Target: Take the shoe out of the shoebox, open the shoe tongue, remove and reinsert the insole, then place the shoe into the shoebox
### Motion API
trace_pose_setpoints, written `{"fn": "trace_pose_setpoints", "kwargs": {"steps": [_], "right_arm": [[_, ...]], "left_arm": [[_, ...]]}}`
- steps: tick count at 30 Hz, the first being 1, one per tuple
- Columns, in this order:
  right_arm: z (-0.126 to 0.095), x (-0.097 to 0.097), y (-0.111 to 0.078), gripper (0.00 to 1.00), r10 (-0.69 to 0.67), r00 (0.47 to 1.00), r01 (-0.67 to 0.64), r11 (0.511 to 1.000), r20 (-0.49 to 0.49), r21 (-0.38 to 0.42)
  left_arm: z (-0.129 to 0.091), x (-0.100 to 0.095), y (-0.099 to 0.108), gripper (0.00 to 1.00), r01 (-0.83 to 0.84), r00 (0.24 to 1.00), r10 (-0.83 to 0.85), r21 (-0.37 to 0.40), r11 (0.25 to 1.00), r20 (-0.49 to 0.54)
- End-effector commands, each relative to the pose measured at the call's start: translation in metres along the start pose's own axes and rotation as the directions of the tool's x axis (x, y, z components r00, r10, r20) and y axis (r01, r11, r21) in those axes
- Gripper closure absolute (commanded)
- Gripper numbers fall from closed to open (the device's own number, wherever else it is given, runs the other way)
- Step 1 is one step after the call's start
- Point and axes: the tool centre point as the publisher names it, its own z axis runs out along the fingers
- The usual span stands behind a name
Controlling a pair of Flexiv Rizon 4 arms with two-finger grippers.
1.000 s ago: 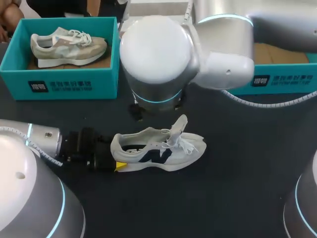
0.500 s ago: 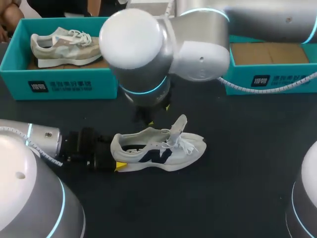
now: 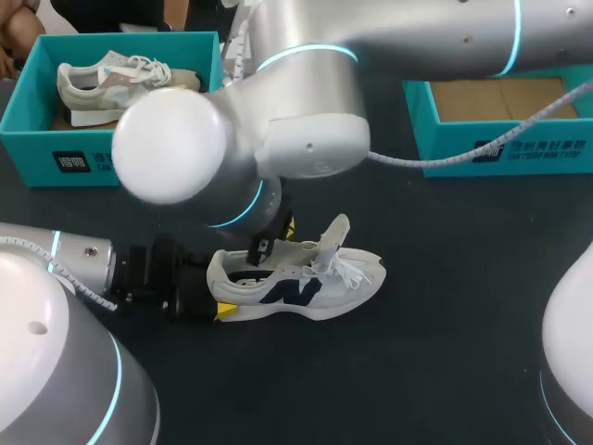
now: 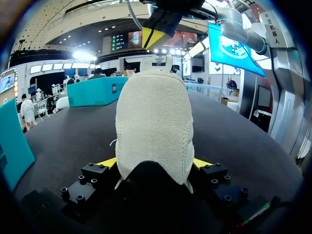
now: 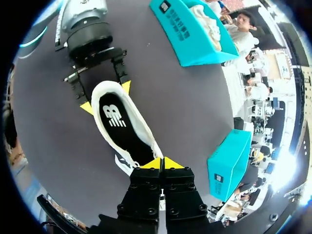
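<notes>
**A:** Where does everything sit?

**B:** On the black table, well apart from the empty teal cardboard shoebox, the white suede sneaker with navy logo stands on its sole, tongue raised. My left gripper pinches the heel from both sides. My right gripper hangs over the opening, yellow tips pressed together on nothing I can see.

**A:** And the black logo-printed insole?

**B:** Seated inside. I'd part the tips, dip to its edge, pinch, and peel slowly while the left steadies.
</notes>
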Motion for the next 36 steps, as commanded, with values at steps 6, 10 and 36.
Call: {"fn": "trace_pose_setpoints", "kwargs": {"steps": [6, 10, 36], "right_arm": [[-0.002, 0.005, 0.007, 1.0, -0.179, 0.979, 0.173, 0.983, 0.1, 0.066], [0.007, 0.019, 0.017, 1.0, -0.275, 0.961, 0.275, 0.961, 0.001, -0.02], [0.055, 0.037, 0.027, 1.0, -0.443, 0.848, 0.404, 0.896, -0.29, -0.187]], "left_arm": [[-0.001, 0.0, 0.003, 1.0, 0.001, 1.0, -0.001, -0.006, 1.0, -0.001], [-0.001, 0.0, 0.003, 1.0, 0.001, 1.0, -0.001, -0.006, 1.0, -0.001], [-0.001, 0.0, 0.003, 1.0, 0.001, 1.0, -0.001, -0.006, 1.0, -0.001]]}}
